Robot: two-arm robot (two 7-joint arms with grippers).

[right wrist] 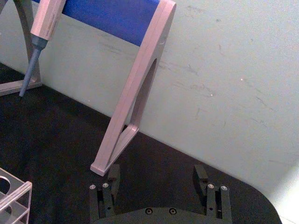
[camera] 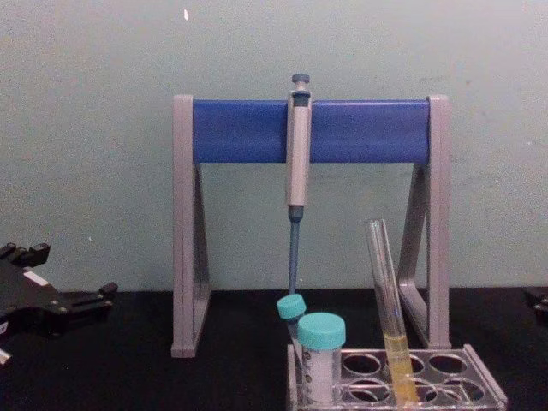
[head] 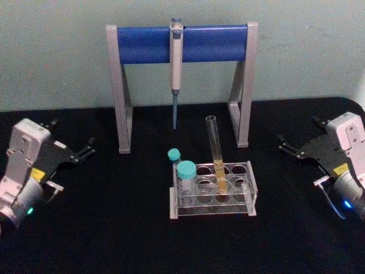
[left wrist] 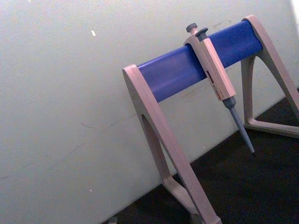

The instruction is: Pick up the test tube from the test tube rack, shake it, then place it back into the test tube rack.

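A lab bench with glassware and a pipette

This is a laboratory set-up. At the back of a black table point(head: 85, 228), against a plain pale wall point(head: 57, 51), stands a grey-and-blue pipette stand point(head: 142, 44) with a grey-blue pipette point(head: 175, 63) hanging from its bar, tip down. In front of it a low clear test tube rack point(head: 251, 194) holds a long glass test tube point(head: 215, 142) with yellow liquid in its lower part and two short teal-capped tubes point(head: 185, 169), all seated in the rack's round holes
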